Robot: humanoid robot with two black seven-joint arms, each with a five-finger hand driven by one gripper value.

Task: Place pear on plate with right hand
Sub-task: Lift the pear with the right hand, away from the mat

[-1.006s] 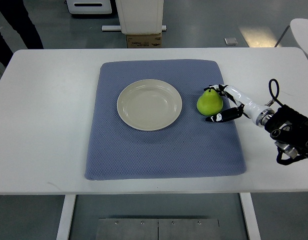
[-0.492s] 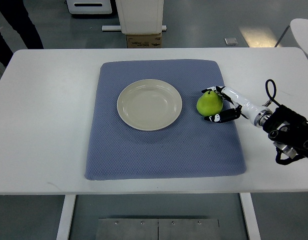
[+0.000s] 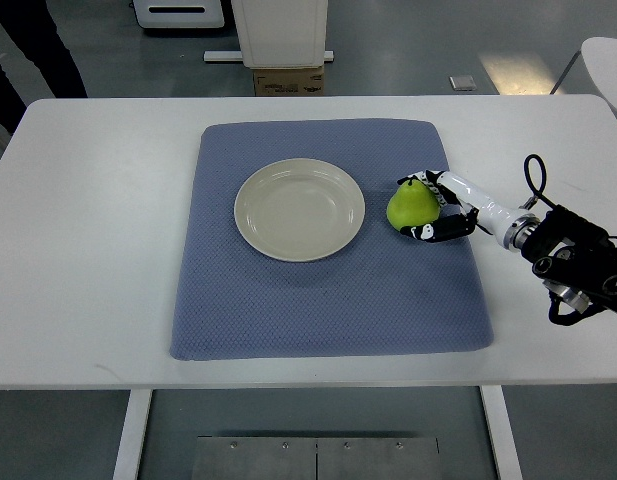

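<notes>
A green pear (image 3: 411,204) stands on the blue mat (image 3: 328,290), just right of the cream plate (image 3: 299,209). My right hand (image 3: 428,208) reaches in from the right edge and its black-tipped fingers (image 3: 429,232) curl around the pear's right side, one above and one below it. The plate holds nothing. No left arm shows.
The mat lies on a white table (image 3: 98,250). A cardboard box (image 3: 287,80) and a white stand sit on the floor beyond the far edge. A person's dark leg (image 3: 33,45) shows at the top left. A white round object (image 3: 608,60) is at the top right.
The right hand and the pear in it have shifted slightly left, toward the plate. The fingers have closed tighter around the pear.
</notes>
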